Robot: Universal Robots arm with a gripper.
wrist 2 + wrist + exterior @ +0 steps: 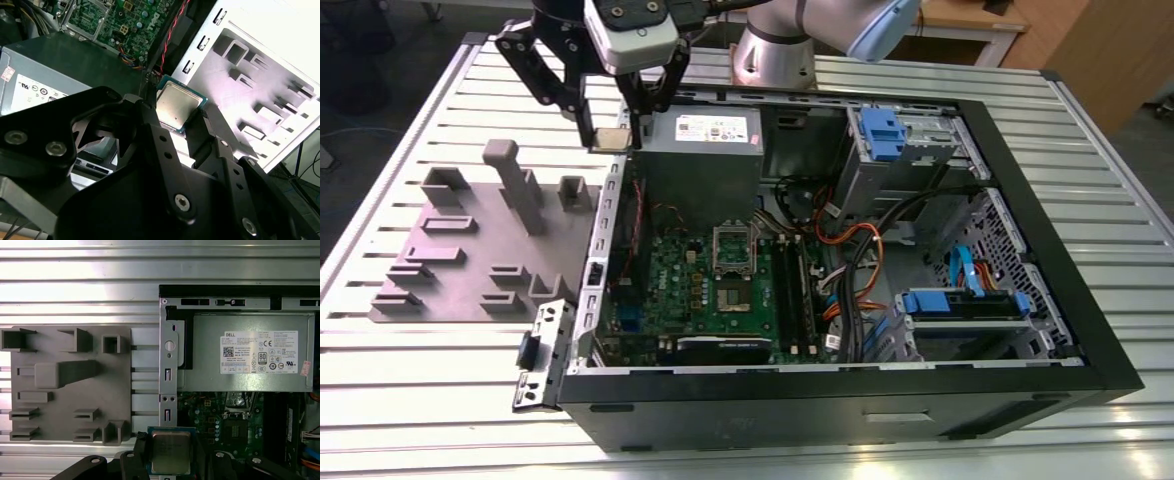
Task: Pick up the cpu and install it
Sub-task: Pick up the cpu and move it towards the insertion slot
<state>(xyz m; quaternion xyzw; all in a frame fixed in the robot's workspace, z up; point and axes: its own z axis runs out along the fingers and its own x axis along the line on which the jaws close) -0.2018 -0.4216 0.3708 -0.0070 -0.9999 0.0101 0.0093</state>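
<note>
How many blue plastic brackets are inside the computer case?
2: one bracket in the far drive bay, another bracket on the near drive cage. More may be hidden.

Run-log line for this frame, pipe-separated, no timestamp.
gripper: shut on cpu | cpu: in the air, off grey fixture tray | position: over case edge beside power supply | install: cpu not in socket

Black bar-linkage pincer [610, 136] with silver screws [181, 202]; white wrist housing [634, 28]; grey, pale-blue-capped arm [774, 55].

Dull silver metal cpu [170, 452], matt black hand [180, 114], shiny ribbed table [75, 270].
</note>
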